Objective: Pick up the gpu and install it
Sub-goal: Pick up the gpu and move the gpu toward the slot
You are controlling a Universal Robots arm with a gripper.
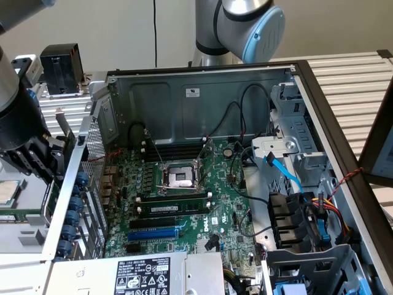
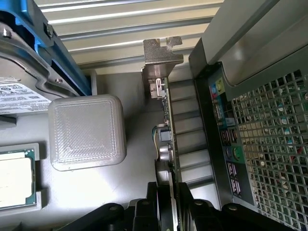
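Wrist view: the gripper [image 2: 169,195] jaws pinch the gpu [image 2: 166,113] edge-on, with its metal bracket [image 2: 161,55] at the end away from the fingers. I judge the grasp needs pads flat on both faces so the card cannot twist. At the exterior view's nine o'clock, the arm [image 1: 18,117] reaches down just outside the case [image 1: 202,98].

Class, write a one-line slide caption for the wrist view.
Gripper closed on the edge-on gpu, metal bracket at its far end, beside the computer case's perforated rear panel.
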